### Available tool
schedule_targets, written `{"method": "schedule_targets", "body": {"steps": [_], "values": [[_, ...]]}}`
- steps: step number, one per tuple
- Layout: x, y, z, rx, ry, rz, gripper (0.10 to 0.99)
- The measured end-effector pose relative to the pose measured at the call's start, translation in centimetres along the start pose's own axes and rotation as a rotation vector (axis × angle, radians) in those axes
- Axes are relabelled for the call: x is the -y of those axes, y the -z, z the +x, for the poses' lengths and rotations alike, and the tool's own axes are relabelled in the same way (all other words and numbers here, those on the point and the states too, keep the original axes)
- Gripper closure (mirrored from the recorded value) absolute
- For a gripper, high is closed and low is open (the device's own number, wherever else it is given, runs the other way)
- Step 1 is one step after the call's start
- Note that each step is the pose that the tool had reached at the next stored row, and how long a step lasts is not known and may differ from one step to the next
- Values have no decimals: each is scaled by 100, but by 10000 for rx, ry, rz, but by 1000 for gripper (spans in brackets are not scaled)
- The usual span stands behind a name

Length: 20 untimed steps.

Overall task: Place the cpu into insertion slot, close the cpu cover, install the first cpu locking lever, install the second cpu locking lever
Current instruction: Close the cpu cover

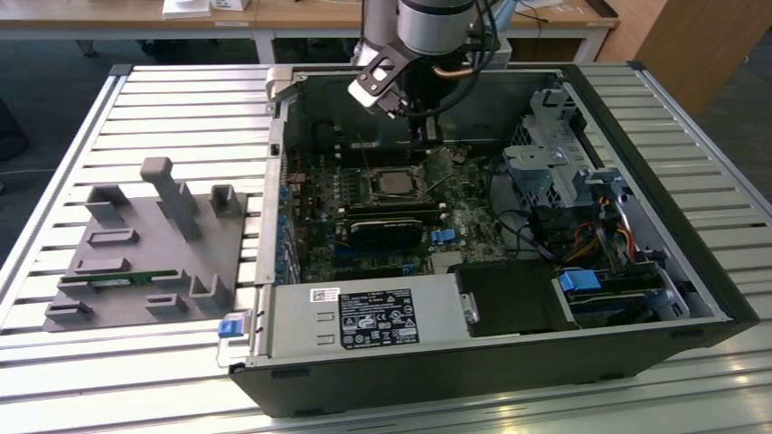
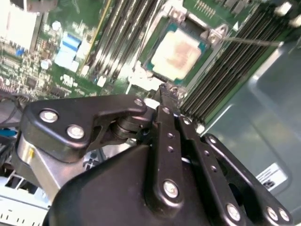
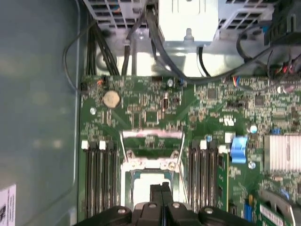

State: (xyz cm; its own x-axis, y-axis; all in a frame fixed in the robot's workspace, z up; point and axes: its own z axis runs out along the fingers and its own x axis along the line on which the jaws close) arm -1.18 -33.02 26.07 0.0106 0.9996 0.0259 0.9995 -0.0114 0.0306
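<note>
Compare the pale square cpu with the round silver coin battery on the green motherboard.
The pale metal cpu is square; the silver coin battery round. The cpu is larger than the battery. A silver cpu cover stands raised beside the cpu; the battery has none. Both lie flat on the green motherboard.

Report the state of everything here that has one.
cpu: seated in the insertion slot, top bare.
cpu cover: looks raised, not closed over the chip.
locking lever: sticking out free, unlatched.
gripper: shut, holding nothing, tips by the socket's edge.
computer case: lying on its side, open.
</note>
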Motion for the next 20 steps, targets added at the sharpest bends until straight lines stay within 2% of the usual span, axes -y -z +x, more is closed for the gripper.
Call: {"method": "schedule_targets", "body": {"steps": [3,10,20], "values": [[-54,-1,0,2,-1,18,980],[-65,84,3,2,-1,30,980],[-148,84,4,2,-2,31,980]]}}
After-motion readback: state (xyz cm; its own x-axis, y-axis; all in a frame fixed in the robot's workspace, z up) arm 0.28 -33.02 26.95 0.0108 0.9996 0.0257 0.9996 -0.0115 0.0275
